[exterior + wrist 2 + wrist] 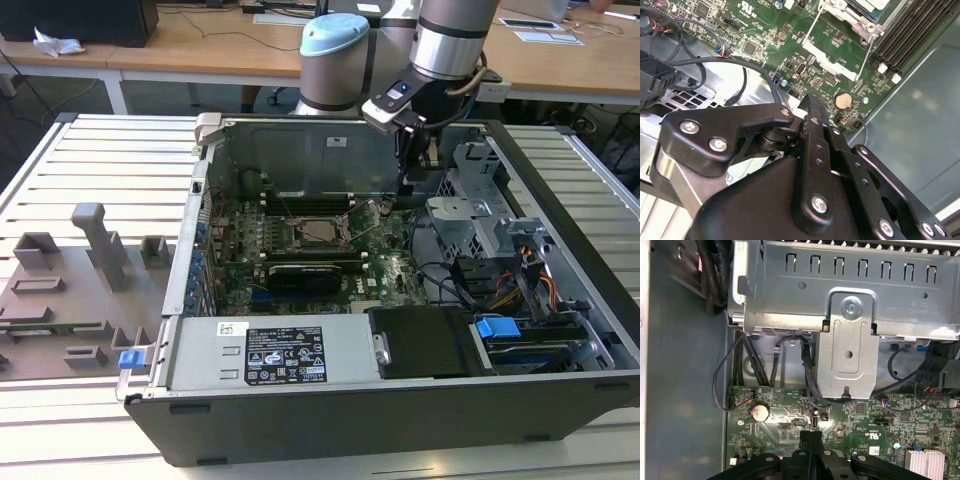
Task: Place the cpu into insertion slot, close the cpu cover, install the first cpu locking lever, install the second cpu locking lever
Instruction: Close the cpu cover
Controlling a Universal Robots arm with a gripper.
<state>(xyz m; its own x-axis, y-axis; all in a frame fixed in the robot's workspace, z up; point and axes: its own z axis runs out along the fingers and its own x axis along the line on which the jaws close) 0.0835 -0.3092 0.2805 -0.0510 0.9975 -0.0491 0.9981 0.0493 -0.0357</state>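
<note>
The arm (450, 40) reaches steeply down into the open case (330, 410). The gripper (405, 182) hangs above the board (392, 268), fingers (805, 441) pressed together and empty. The cpu (318, 232) lies in the slot (298, 241), well to the exterior view's left of the gripper.

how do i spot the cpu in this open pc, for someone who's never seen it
Inside the open grey computer case, find the green motherboard. Near its middle lies the cpu, a small flat silvery square in a metal frame, unlike the long black card beside it.
</note>
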